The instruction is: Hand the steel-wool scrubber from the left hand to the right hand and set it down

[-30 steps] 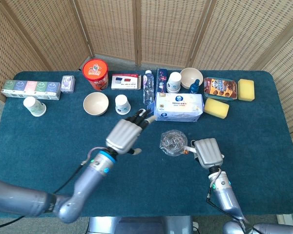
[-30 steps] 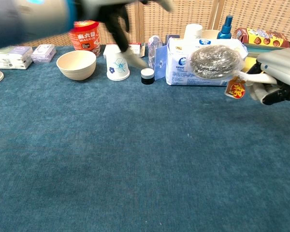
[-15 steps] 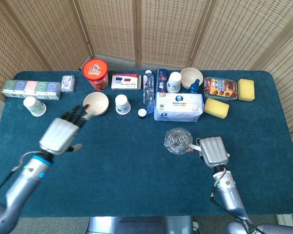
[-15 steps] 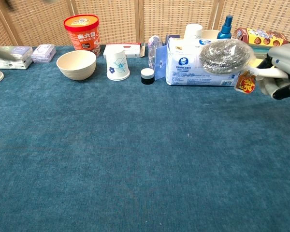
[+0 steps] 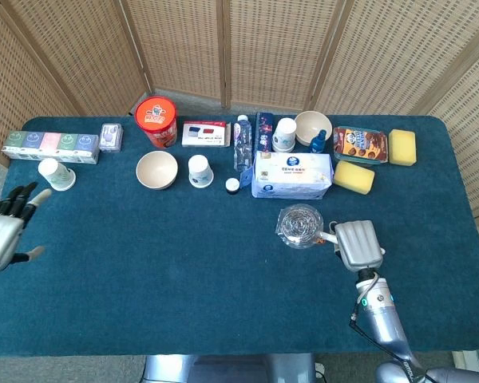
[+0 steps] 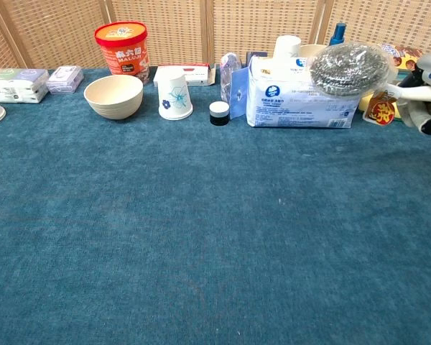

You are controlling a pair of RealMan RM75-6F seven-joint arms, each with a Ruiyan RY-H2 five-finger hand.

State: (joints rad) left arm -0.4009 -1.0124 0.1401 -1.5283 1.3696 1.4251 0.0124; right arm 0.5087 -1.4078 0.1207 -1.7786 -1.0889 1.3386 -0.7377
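The steel-wool scrubber [image 5: 299, 225] [image 6: 349, 68], a shiny grey ball in clear wrap with a red tag, hangs above the blue table cloth at right of centre. My right hand [image 5: 358, 244] [image 6: 429, 97] pinches it by the tag end, fingers pointing left. In the chest view the hand sits at the right edge, partly cut off. My left hand [image 5: 3, 231] is far off at the table's left edge, fingers apart and holding nothing; the chest view does not show it.
Along the back stand a white tissue pack [image 5: 292, 175], a cream bowl [image 5: 156, 169], a paper cup [image 5: 199, 170], a red tub [image 5: 156, 120], a small black jar [image 5: 232, 185], bottles and two yellow sponges [image 5: 354, 175]. Another cup [image 5: 56, 174] stands near my left hand.
My left hand has drawn back from the middle to the far left table edge, empty. My right hand has carried the scrubber a little to the right.
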